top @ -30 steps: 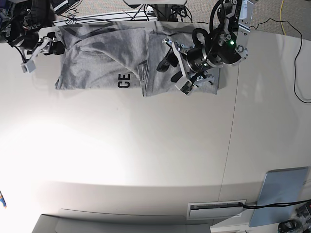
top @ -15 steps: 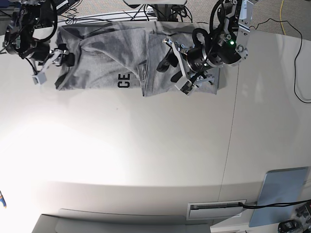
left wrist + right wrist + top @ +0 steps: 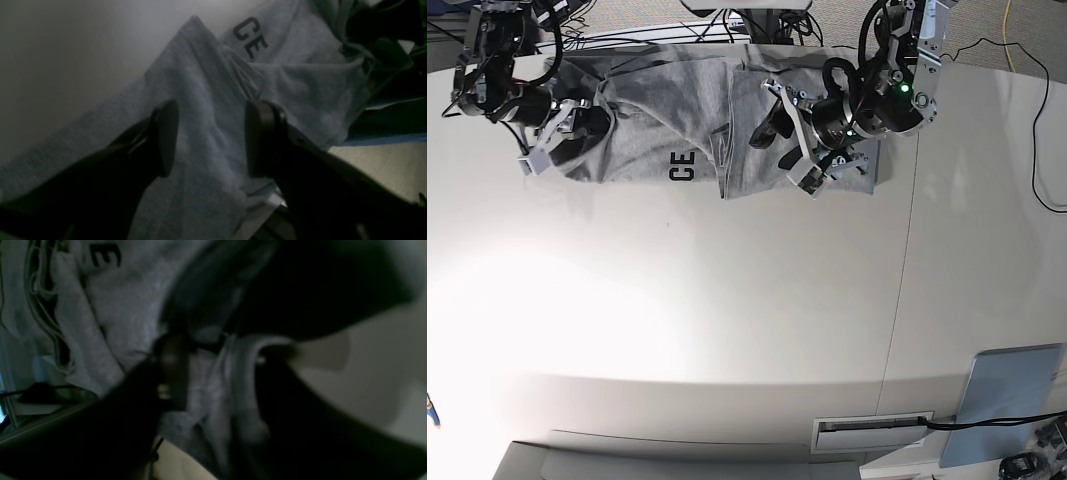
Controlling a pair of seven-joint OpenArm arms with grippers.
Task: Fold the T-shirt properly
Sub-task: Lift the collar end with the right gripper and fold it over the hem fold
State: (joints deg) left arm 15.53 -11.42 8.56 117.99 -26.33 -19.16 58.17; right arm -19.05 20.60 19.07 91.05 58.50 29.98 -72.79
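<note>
Base view: we see our right gripper [image 3: 555,135] pinching T-shirt [image 3: 652,140] edge; left gripper [image 3: 792,145] half open over cloth.

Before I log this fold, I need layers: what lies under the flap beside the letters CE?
The flap lies over the T-shirt, its edge next to CE. The open left claw hovers over it. Anything beneath the flap is covered.

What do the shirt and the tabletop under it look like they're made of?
T-shirt: looks like soft heather-grey knit, probably cotton jersey; the left wrist view shows a fine mottled weave, limp folds and black printed letters. Matte. Table: smooth, hard, off-white surface with a slight sheen, glare at its left side and a thin seam at the right; likely laminate or painted board, but I can't tell which.
</note>
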